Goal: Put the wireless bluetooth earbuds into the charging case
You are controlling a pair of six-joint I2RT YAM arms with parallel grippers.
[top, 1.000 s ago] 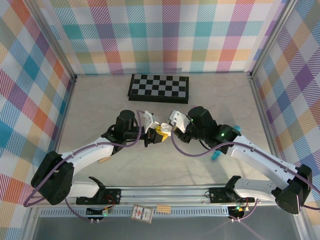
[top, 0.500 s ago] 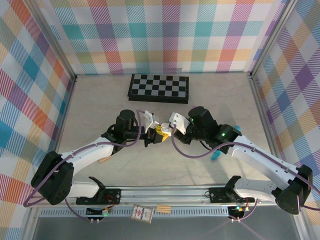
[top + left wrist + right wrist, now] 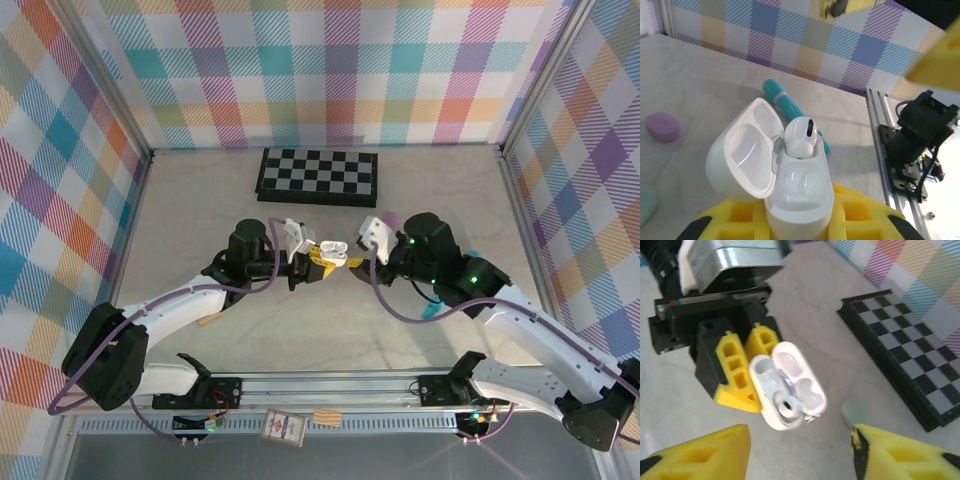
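My left gripper [image 3: 316, 263] is clamped on the open glossy white plastic charging case [image 3: 799, 192] at mid-table. One small glossy white earbud [image 3: 801, 137] sits upright in its slot. My right gripper [image 3: 800, 452] hangs just right of the case, jaws wide apart and empty.

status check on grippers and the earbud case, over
left gripper shut on open charging case. right gripper open, empty. one white earbud seated, second slot looks empty. nothing between right fingers and case.
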